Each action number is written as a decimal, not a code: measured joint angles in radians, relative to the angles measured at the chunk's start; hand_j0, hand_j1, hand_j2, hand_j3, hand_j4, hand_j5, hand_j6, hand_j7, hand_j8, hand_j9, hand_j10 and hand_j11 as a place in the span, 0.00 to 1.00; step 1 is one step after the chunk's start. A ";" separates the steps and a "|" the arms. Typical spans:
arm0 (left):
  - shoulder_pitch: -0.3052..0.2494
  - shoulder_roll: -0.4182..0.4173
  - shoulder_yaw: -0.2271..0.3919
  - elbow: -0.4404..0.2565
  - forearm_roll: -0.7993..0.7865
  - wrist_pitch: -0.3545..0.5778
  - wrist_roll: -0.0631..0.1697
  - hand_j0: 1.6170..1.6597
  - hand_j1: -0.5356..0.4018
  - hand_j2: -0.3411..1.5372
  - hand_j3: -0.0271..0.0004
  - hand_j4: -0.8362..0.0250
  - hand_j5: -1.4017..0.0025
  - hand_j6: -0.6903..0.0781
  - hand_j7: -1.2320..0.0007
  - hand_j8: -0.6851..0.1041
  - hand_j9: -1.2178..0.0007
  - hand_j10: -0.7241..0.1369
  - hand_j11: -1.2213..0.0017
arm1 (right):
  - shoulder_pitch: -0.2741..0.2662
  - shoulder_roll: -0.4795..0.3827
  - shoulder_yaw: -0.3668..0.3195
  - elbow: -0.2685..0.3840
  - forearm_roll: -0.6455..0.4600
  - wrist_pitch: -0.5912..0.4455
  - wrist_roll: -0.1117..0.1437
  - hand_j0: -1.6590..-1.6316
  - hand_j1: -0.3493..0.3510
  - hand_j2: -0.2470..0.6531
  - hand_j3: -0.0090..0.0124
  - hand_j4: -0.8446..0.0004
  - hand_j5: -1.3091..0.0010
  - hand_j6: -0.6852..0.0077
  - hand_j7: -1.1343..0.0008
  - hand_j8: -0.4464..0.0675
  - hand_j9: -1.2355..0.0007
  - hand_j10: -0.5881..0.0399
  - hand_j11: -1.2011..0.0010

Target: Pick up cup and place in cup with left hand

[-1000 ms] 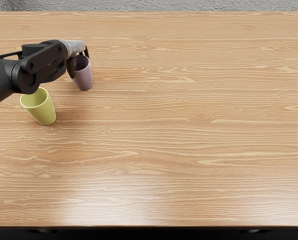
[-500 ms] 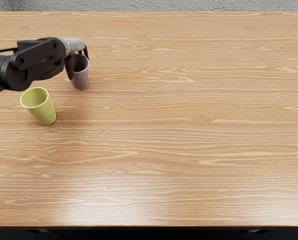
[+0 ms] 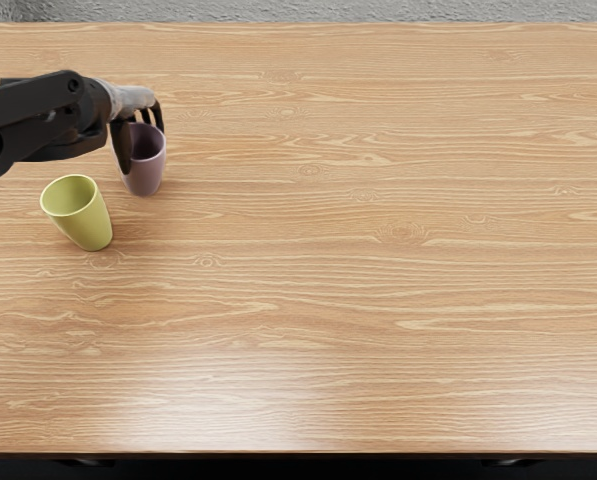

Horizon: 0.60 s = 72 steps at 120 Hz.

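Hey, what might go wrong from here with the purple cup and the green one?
The left hand has its fingers at the upper part of the purple cup, so it might tilt or slip. The green cup stands close by, so a low sideways move could knock it. And its mouth looks hardly wider, so a slightly off-centre lowering might catch the rim.

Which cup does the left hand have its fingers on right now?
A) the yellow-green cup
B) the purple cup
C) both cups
B: dark fingers of the left hand reach down on either side of the purple cup, while the yellow-green cup stands apart from them.
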 joint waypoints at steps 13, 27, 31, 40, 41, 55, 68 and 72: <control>0.006 0.044 -0.028 -0.113 -0.003 0.015 0.043 0.94 0.41 0.33 0.99 0.44 0.53 0.46 0.48 0.39 0.47 0.28 0.47 | 0.000 0.000 -0.002 0.000 0.000 0.000 0.000 0.04 0.04 0.27 0.42 0.97 0.98 0.95 0.97 0.82 0.97 0.90 0.97; 0.011 0.096 -0.062 -0.226 -0.004 0.020 0.092 0.96 0.39 0.39 0.99 0.42 0.53 0.43 0.47 0.33 0.48 0.28 0.48 | 0.000 0.000 -0.003 0.000 0.000 0.000 0.001 0.04 0.04 0.27 0.42 0.97 0.98 0.95 0.97 0.82 0.97 0.90 0.97; 0.012 0.101 -0.069 -0.253 -0.004 0.023 0.104 0.96 0.39 0.40 0.99 0.41 0.53 0.42 0.48 0.33 0.48 0.28 0.48 | 0.000 0.000 -0.003 0.000 0.000 0.000 0.001 0.04 0.04 0.27 0.42 0.97 0.98 0.95 0.97 0.82 0.97 0.90 0.97; 0.012 0.125 -0.078 -0.307 -0.008 0.033 0.121 0.96 0.38 0.42 0.99 0.41 0.51 0.43 0.45 0.34 0.47 0.29 0.47 | 0.000 0.000 -0.004 0.000 0.000 0.000 0.002 0.04 0.04 0.27 0.42 0.97 0.98 0.95 0.97 0.82 0.97 0.90 0.97; 0.012 0.129 -0.078 -0.312 -0.009 0.034 0.122 0.96 0.37 0.43 0.99 0.41 0.51 0.43 0.45 0.34 0.47 0.28 0.47 | 0.000 0.000 -0.004 0.000 0.000 0.000 0.002 0.04 0.04 0.27 0.42 0.97 0.98 0.95 0.97 0.82 0.97 0.90 0.97; 0.009 0.176 -0.094 -0.396 -0.022 0.041 0.143 0.95 0.39 0.40 0.99 0.40 0.52 0.43 0.47 0.34 0.47 0.28 0.47 | 0.000 0.000 -0.004 0.000 0.000 0.000 0.002 0.04 0.04 0.27 0.42 0.97 0.98 0.95 0.97 0.82 0.97 0.90 0.97; 0.002 0.194 -0.109 -0.456 -0.036 0.040 0.166 0.95 0.40 0.38 0.99 0.40 0.52 0.43 0.47 0.34 0.47 0.27 0.47 | 0.000 0.000 -0.005 0.000 0.000 0.000 0.002 0.04 0.04 0.27 0.42 0.97 0.98 0.95 0.97 0.82 0.97 0.90 0.97; -0.001 0.197 -0.116 -0.470 -0.037 0.039 0.173 0.95 0.41 0.37 0.99 0.41 0.52 0.42 0.47 0.34 0.47 0.27 0.47 | 0.000 0.000 -0.005 0.000 0.000 0.000 0.002 0.04 0.04 0.27 0.42 0.97 0.98 0.95 0.97 0.82 0.97 0.90 0.97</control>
